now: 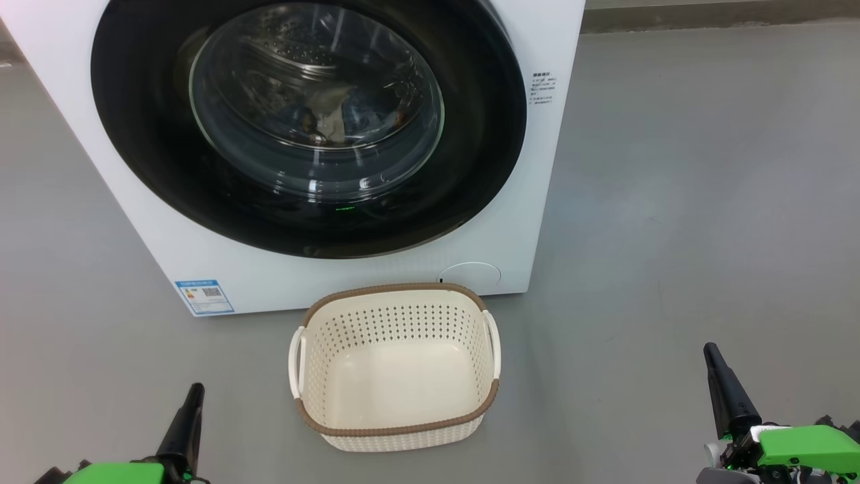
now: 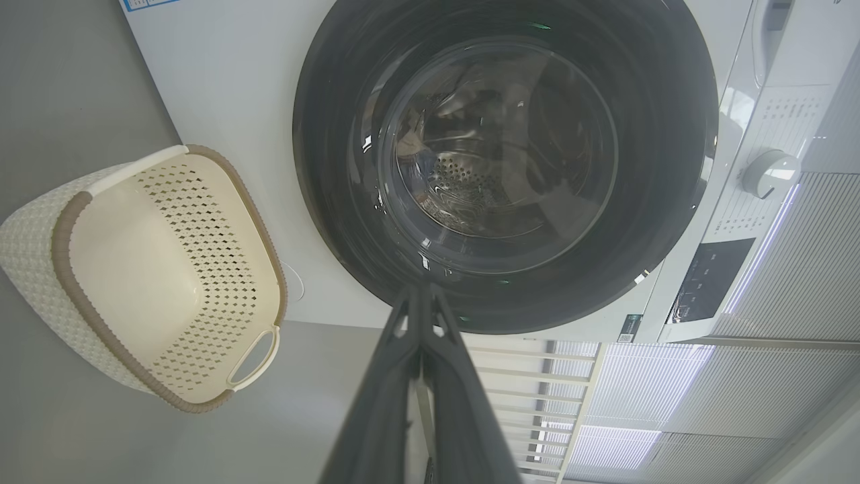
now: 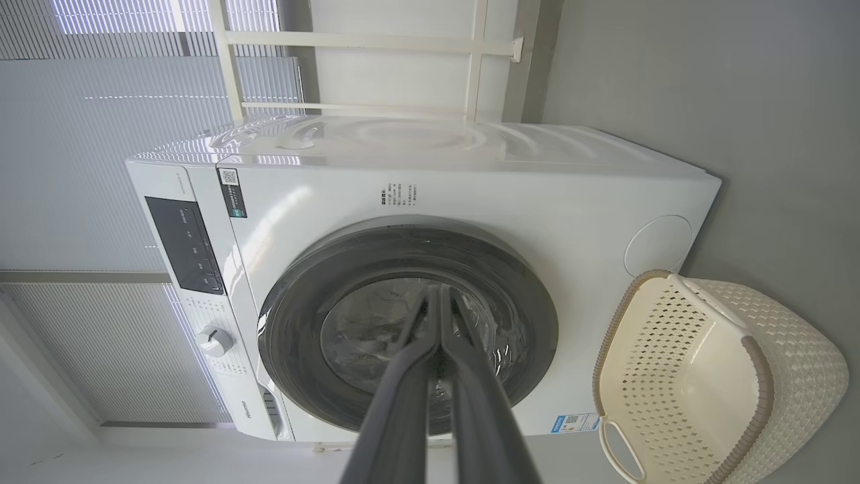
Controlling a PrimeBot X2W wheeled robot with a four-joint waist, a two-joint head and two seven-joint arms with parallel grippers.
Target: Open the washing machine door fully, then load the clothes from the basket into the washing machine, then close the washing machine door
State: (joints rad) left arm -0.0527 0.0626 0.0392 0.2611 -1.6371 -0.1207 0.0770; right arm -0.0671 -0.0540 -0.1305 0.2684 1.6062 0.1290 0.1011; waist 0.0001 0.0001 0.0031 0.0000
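The white washing machine [image 1: 537, 202] stands ahead with its round black door [image 1: 154, 154] closed flat against the front. Through the glass window, clothes [image 1: 332, 121] of cream and bluish cloth lie in the steel drum. The cream basket [image 1: 396, 428] sits on the floor just before the washer, with nothing inside it. My left gripper [image 1: 191, 396] is shut, low at the left, well short of the basket. My right gripper [image 1: 715, 366] is shut, low at the right. In the wrist views the left gripper [image 2: 422, 289] and the right gripper [image 3: 440, 292] both point at the door [image 2: 336, 168] [image 3: 302, 323] from a distance.
Grey floor [image 1: 705, 202] spreads wide to the right of the washer. A round service flap [image 1: 470, 274] and a blue label [image 1: 205, 296] mark the washer's lower front. Its control panel and dial [image 2: 772, 173] sit above the door. Window blinds [image 3: 134, 87] hang behind it.
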